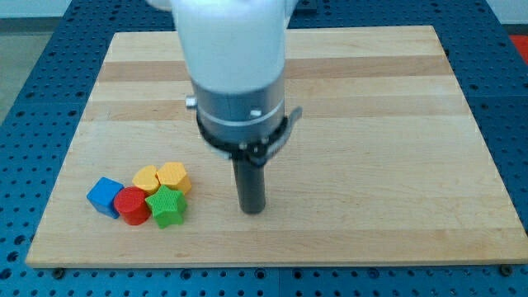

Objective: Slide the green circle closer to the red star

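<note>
My tip [252, 211] rests on the wooden board [396, 124], low in the view and just left of centre. A cluster of blocks lies to its left. The nearest is a green star-shaped block [167, 206], about a hundred pixels from the tip. A red block [132, 205] with a rounded outline touches the green one's left side. No green circle and no red star can be made out. The arm's wide body [235, 66] hides the upper middle of the board.
A blue cube [105, 196] sits at the cluster's left end. Two yellow blocks [147, 179] [174, 177] sit just above the red and green ones. The board's bottom edge runs close below the cluster. A blue perforated table [33, 99] surrounds the board.
</note>
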